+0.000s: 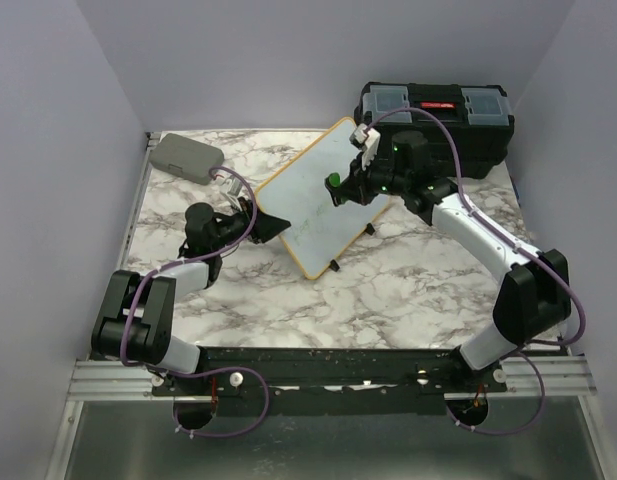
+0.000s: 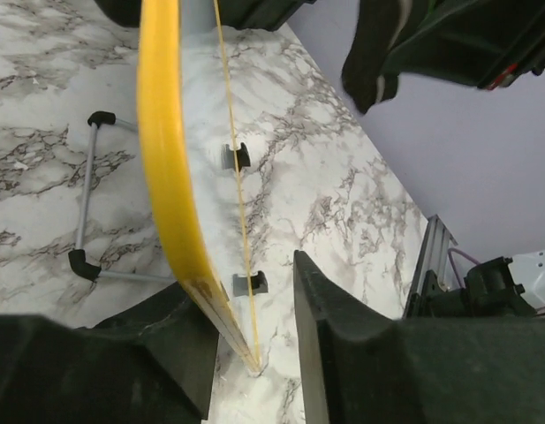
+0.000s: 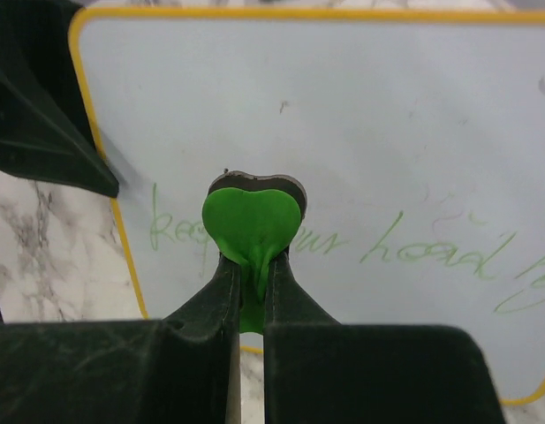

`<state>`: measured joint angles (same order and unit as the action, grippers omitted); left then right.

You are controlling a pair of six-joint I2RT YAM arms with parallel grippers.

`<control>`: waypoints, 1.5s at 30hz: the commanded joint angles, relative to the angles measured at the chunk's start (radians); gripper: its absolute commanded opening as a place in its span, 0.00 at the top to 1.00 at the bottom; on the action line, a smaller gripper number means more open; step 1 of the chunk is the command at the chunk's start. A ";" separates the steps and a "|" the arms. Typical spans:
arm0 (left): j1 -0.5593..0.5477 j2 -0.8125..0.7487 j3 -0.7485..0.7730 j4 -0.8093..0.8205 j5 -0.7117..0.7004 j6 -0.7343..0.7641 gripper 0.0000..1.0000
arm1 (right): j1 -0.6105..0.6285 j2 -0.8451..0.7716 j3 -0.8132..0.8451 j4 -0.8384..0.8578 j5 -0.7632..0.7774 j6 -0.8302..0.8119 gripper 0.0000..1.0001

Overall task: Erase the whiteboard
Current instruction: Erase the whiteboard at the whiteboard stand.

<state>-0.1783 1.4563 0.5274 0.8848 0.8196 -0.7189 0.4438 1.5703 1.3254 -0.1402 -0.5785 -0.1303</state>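
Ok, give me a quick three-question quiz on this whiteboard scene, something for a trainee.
1. True or false: the left pincer has its fingers on either side of the whiteboard at its yellow edge.
2. What does the right pincer grip? A) a marker B) a green heart-shaped eraser C) a cloth
3. Fill in: the writing on the board is ____ in colour.
Key: 1 true; 2 B; 3 green.
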 commanded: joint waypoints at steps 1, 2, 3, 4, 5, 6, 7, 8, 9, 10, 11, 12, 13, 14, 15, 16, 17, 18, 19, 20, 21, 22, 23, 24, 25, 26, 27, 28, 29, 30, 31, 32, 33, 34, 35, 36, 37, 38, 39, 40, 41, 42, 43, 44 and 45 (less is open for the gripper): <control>-0.009 -0.028 0.000 0.045 0.025 -0.038 0.61 | 0.001 0.013 -0.036 -0.009 -0.029 0.009 0.99; -0.009 -0.028 0.002 0.045 0.019 -0.043 0.60 | 0.001 0.013 -0.040 -0.004 -0.026 0.010 0.99; -0.009 -0.029 0.002 0.052 0.010 -0.050 0.58 | 0.000 0.013 -0.041 -0.001 -0.020 0.013 0.99; -0.009 -0.030 0.001 0.060 0.000 -0.058 0.57 | 0.000 0.016 -0.041 -0.001 -0.022 0.016 0.99; -0.009 -0.032 -0.004 0.075 -0.011 -0.071 0.56 | 0.001 0.020 -0.044 -0.001 -0.030 0.018 0.99; -0.009 -0.033 -0.008 0.092 -0.024 -0.082 0.55 | 0.001 0.025 -0.049 0.000 -0.039 0.020 0.99; -0.009 -0.037 -0.015 0.111 -0.039 -0.096 0.54 | 0.007 0.030 -0.056 0.003 -0.044 0.024 0.99; -0.009 -0.039 -0.023 0.129 -0.056 -0.108 0.53 | 0.019 0.035 -0.064 0.005 -0.037 0.019 0.99; -0.009 -0.040 -0.028 0.148 -0.074 -0.123 0.52 | 0.030 0.038 -0.070 0.009 -0.015 0.012 0.99; -0.009 -0.043 -0.035 0.170 -0.088 -0.139 0.51 | 0.035 0.039 -0.075 0.029 0.026 0.018 0.99; -0.009 -0.045 -0.042 0.192 -0.100 -0.152 0.51 | 0.034 0.039 -0.081 0.056 0.066 0.039 0.99; -0.008 -0.049 -0.048 0.204 -0.116 -0.164 0.51 | 0.034 0.041 -0.080 0.077 0.115 0.048 0.99; -0.009 -0.054 -0.052 0.210 -0.134 -0.170 0.51 | 0.034 0.043 -0.073 0.094 0.155 0.055 0.99; -0.008 -0.062 -0.057 0.217 -0.148 -0.174 0.51 | 0.034 0.051 -0.064 0.104 0.177 0.060 0.99; -0.008 -0.069 -0.063 0.220 -0.164 -0.178 0.51 | 0.035 0.061 -0.045 0.097 0.175 0.054 0.99; -0.008 -0.074 -0.067 0.224 -0.176 -0.183 0.51 | 0.036 0.075 -0.026 0.082 0.149 0.053 0.99; -0.007 -0.082 -0.069 0.228 -0.184 -0.187 0.51 | 0.038 0.088 -0.013 0.072 0.121 0.059 0.99; -0.008 -0.087 -0.072 0.236 -0.194 -0.193 0.51 | 0.048 0.098 -0.009 0.068 0.105 0.060 0.99; -0.007 -0.091 -0.079 0.243 -0.207 -0.200 0.51 | 0.068 0.107 -0.015 0.071 0.105 0.055 0.99; -0.007 -0.094 -0.081 0.250 -0.214 -0.206 0.51 | 0.095 0.113 -0.029 0.080 0.118 0.051 0.99; -0.008 -0.098 -0.084 0.249 -0.223 -0.210 0.52 | 0.118 0.119 -0.050 0.105 0.132 0.048 0.99; -0.008 -0.101 -0.087 0.249 -0.229 -0.212 0.52 | 0.144 0.126 -0.068 0.126 0.152 0.046 0.99; -0.009 -0.102 -0.088 0.249 -0.229 -0.215 0.54 | 0.166 0.128 -0.080 0.130 0.172 0.038 0.99; -0.009 -0.103 -0.090 0.248 -0.229 -0.218 0.56 | 0.191 0.129 -0.089 0.168 0.191 0.029 0.99; -0.009 -0.103 -0.096 0.246 -0.230 -0.220 0.58 | 0.207 0.129 -0.093 0.185 0.212 0.021 0.99; -0.009 -0.106 -0.097 0.246 -0.231 -0.219 0.59 | 0.220 0.126 -0.094 0.198 0.227 0.018 0.99; -0.009 -0.108 -0.102 0.239 -0.233 -0.217 0.60 | 0.226 0.124 -0.090 0.206 0.236 0.014 0.99; -0.009 -0.111 -0.104 0.232 -0.237 -0.214 0.61 | 0.230 0.121 -0.081 0.205 0.240 0.013 0.99; -0.009 -0.113 -0.106 0.224 -0.242 -0.212 0.62 | 0.233 0.118 -0.075 0.201 0.242 0.007 0.99; -0.009 -0.113 -0.106 0.216 -0.245 -0.209 0.63 | 0.235 0.117 -0.070 0.193 0.242 -0.001 0.99; -0.009 -0.113 -0.106 0.211 -0.249 -0.207 0.64 | 0.238 0.115 -0.067 0.186 0.245 -0.007 0.99; -0.009 -0.110 -0.105 0.209 -0.255 -0.207 0.64 | 0.241 0.113 -0.066 0.179 0.244 -0.013 0.99; -0.009 -0.110 -0.103 0.206 -0.262 -0.206 0.65 | 0.244 0.111 -0.066 0.172 0.243 -0.019 0.99; -0.009 -0.108 -0.102 0.202 -0.265 -0.206 0.66 | 0.246 0.110 -0.068 0.166 0.240 -0.028 0.99; -0.009 -0.106 -0.099 0.201 -0.270 -0.206 0.67 | 0.249 0.109 -0.069 0.163 0.239 -0.032 0.99; -0.009 -0.105 -0.097 0.201 -0.274 -0.205 0.70 | 0.251 0.111 -0.071 0.163 0.244 -0.034 0.99; -0.009 -0.103 -0.097 0.199 -0.278 -0.205 0.71 | 0.254 0.113 -0.071 0.163 0.246 -0.036 0.99; -0.009 -0.103 -0.096 0.197 -0.284 -0.205 0.72 | 0.256 0.117 -0.072 0.164 0.247 -0.038 0.99; -0.009 -0.103 -0.097 0.197 -0.287 -0.205 0.74 | 0.258 0.121 -0.072 0.167 0.251 -0.038 0.99; -0.009 -0.103 -0.096 0.195 -0.291 -0.206 0.75 | 0.262 0.127 -0.071 0.170 0.253 -0.037 0.99; -0.009 -0.103 -0.096 0.195 -0.294 -0.206 0.76 | 0.266 0.132 -0.071 0.171 0.260 -0.038 0.99; -0.009 -0.106 -0.098 0.190 -0.300 -0.206 0.77 | 0.273 0.136 -0.069 0.171 0.270 -0.041 0.99; -0.009 -0.109 -0.099 0.186 -0.309 -0.206 0.78 | 0.280 0.138 -0.069 0.174 0.279 -0.044 0.99; -0.009 -0.111 -0.100 0.185 -0.313 -0.206 0.78 | 0.288 0.139 -0.071 0.178 0.290 -0.047 0.99; -0.009 -0.114 -0.102 0.181 -0.318 -0.206 0.78 | 0.294 0.140 -0.073 0.183 0.301 -0.049 0.99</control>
<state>-0.1837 1.3701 0.4309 1.0565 0.5457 -0.9249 0.7090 1.6958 1.2419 0.0086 -0.3340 -0.1551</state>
